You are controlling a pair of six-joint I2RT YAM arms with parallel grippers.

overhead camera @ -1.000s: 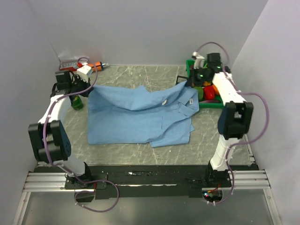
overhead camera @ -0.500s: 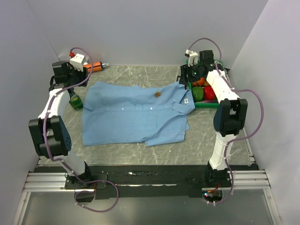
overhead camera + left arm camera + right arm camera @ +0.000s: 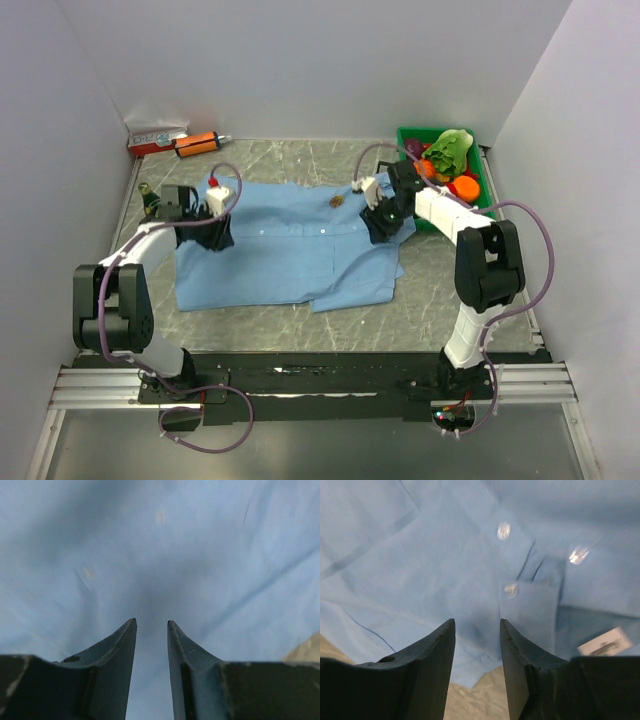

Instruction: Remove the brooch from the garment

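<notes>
- The shirt [image 3: 290,260] lies spread flat on the table [image 3: 300,320], with its hem toward the left and its collar toward the far right.
- The left gripper [image 3: 220,236] hangs low over the left side of the shirt. From its wrist its fingers [image 3: 125,645] stand slightly apart over plain blue cloth, holding nothing.
- The right gripper [image 3: 379,230] is down by the collar. Its fingers [image 3: 442,645] are also parted and hold nothing, above the buttons [image 3: 504,530] and near the white label [image 3: 602,645].
- The brooch [image 3: 338,200] is on the far edge of the shirt, left of the collar. It lies between the two grippers, closer to the right one, and neither wrist view shows it.
- I'd say this is the approach step, with nothing grasped yet.
- Next, I think both grippers should move toward the near edge of the shirt to adjust the cloth, leaving the brooch for now.
- The green bin [image 3: 405,135] sits beyond, at the far right.
</notes>
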